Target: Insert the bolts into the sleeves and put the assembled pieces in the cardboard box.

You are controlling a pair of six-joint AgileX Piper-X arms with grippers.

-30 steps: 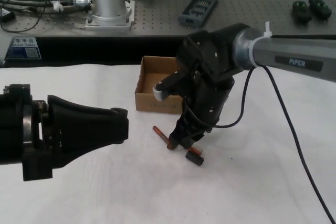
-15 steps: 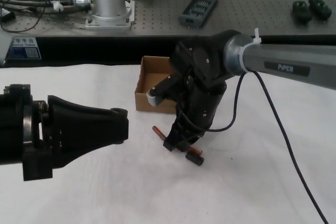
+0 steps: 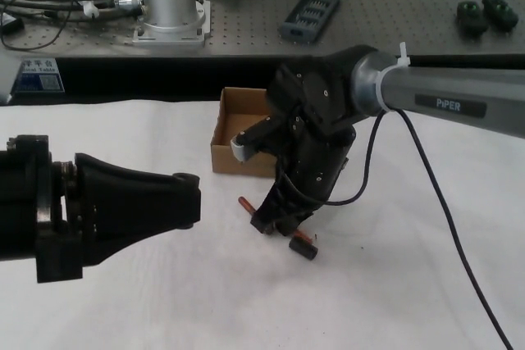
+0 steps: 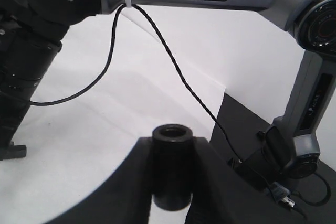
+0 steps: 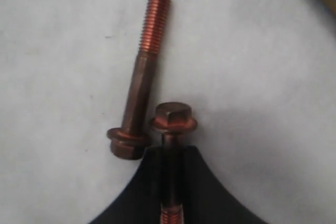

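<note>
We record a left gripper (image 4: 172, 195), its jaws clamped on a black sleeve (image 4: 172, 153) whose open bore shows. A right gripper (image 5: 172, 156) is low over the white cloth (image 3: 164, 309), pinching the shank of a copper bolt (image 5: 174, 119) with the hex head protruding. A second bolt (image 5: 137, 77) lies on the cloth, its head just beside the held one's. We note an empty sleeve (image 3: 303, 246) lying near and a cardboard box (image 3: 238, 125) just beyond.

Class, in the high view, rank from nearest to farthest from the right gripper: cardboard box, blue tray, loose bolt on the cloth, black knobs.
1. Loose bolt, on the cloth beside the right gripper.
2. Cardboard box, just behind it.
3. Blue tray, on the far bench.
4. Black knobs, at the far bench's right end.
</note>
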